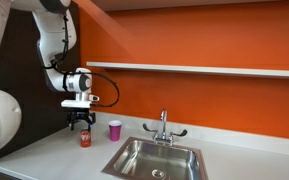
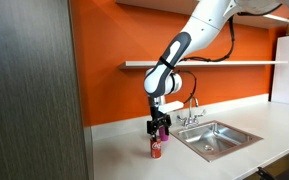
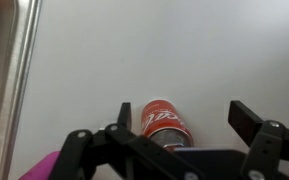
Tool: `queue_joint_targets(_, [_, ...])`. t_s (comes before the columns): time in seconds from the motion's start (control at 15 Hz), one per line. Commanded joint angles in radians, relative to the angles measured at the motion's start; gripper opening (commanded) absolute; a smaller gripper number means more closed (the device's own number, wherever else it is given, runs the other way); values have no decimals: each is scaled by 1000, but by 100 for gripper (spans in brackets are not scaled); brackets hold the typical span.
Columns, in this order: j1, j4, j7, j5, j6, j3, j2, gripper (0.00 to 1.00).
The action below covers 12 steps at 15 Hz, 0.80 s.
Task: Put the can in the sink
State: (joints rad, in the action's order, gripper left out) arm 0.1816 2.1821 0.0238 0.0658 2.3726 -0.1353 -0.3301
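Arched down from high up in both exterior views, the white arm (image 1: 52, 40) (image 2: 196, 30): elbow bent, forearm dropping steeply, wrist turned vertical, fingers (image 1: 81, 125) (image 2: 160, 127) aimed straight down at the counter (image 1: 39, 155) (image 2: 119, 150). Black cable (image 1: 112, 92) looped beside the wrist in an exterior view. Spread open & gripping nothing; set either side of the can (image 1: 85, 139) (image 2: 156, 149), tips about level w/ its top. In wrist view, the two dark fingertips (image 3: 246, 116) well apart w/ the can (image 3: 165, 120) between, closer to one than the other, clear strip of counter showing on the wider side; no contact to be seen.

Can upright on the counter, right under the wrist, near the sink (image 1: 139, 158) (image 2: 224, 138) but outside the basin. Near it, apart from it, a pink cup (image 1: 115, 129); same pink at the bottom corner of wrist view. Steel rim of the sink along one edge of wrist view. Behind the basin, a chrome tap (image 1: 164, 125) (image 2: 192, 108) w/ two side handles. Higher up, a white shelf (image 1: 194, 69) (image 2: 219, 63) on an orange wall (image 1: 214, 35) (image 2: 114, 40).

Label: red body, silvery top, white script running down the side; clear enough in wrist view to read, only a white smudge in exterior views
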Motion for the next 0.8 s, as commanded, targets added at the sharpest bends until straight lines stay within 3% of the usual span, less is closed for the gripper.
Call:
queue_joint_targets(0.0, [8,-44,-26,22,8,6,-42,100])
queue_joint_targets(0.73, [11,-96,-27,22,27,13,-110,100])
